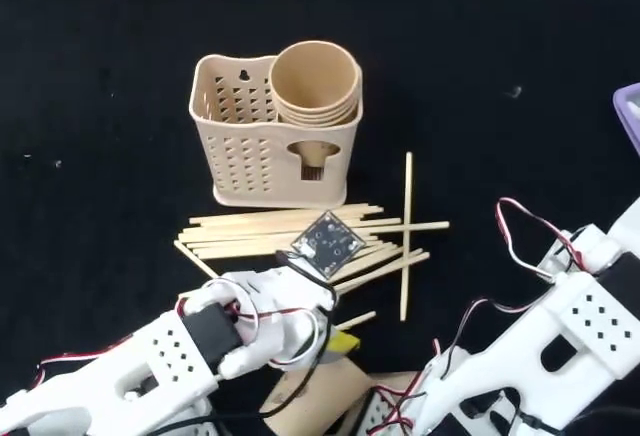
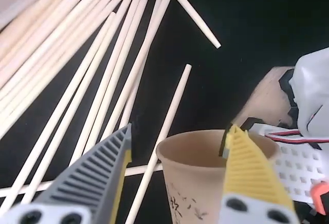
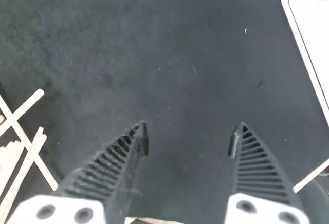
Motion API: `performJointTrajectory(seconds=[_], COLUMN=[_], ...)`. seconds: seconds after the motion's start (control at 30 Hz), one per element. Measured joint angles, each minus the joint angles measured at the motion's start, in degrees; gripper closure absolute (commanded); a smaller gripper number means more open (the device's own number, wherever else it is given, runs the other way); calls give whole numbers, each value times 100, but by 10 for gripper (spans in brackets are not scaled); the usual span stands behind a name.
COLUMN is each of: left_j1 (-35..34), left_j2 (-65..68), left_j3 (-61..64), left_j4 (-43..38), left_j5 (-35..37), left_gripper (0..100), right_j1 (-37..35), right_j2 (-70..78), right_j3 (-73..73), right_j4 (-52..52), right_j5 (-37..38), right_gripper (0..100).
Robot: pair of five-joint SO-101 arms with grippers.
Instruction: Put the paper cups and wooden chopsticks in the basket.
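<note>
A beige perforated basket (image 1: 262, 156) stands at the table's middle, with a stack of paper cups (image 1: 315, 81) in one compartment. Several wooden chopsticks (image 1: 290, 234) lie scattered in front of it, and one chopstick (image 1: 406, 236) lies crosswise. In the left wrist view the chopsticks (image 2: 87, 75) fan out beyond the fingers. My left gripper (image 2: 177, 129) is open near the table's front edge. A loose paper cup (image 2: 205, 183) sits between its grey and yellow fingers, its rim next to the yellow one. My right gripper (image 3: 190, 131) hangs open over bare black cloth, holding nothing.
Black cloth (image 1: 500, 46) covers the table. A purple object (image 1: 630, 111) sits at the right edge. A white flat thing (image 3: 313, 29) lies beyond the right gripper, and a few chopstick ends (image 3: 20, 147) lie to one side. The right arm (image 1: 560, 336) lies close beside the left arm.
</note>
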Motion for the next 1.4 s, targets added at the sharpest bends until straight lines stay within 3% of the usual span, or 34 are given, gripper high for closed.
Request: performJointTrajectory(seconds=[0.2, 0.43, 1.0, 1.13, 1.4], left_j1=[-18, -88, -3095, -3508, -3622], left_j2=[-9, -18, -9, -9, -9], left_j3=[-97, -431, -738, -738, -800], left_j4=[712, 1960, 2224, 2558, 3059], left_j5=[-387, -1626, -4712, -5029, -5081], left_gripper=[715, 715, 716, 716, 716], right_j1=[0, 0, 0, 0, 0], right_j2=[0, 0, 0, 0, 0], right_j3=[9, 9, 9, 9, 9], right_j4=[0, 0, 0, 0, 0], right_j5=[0, 0, 0, 0, 0], right_gripper=[734, 734, 734, 734, 734])
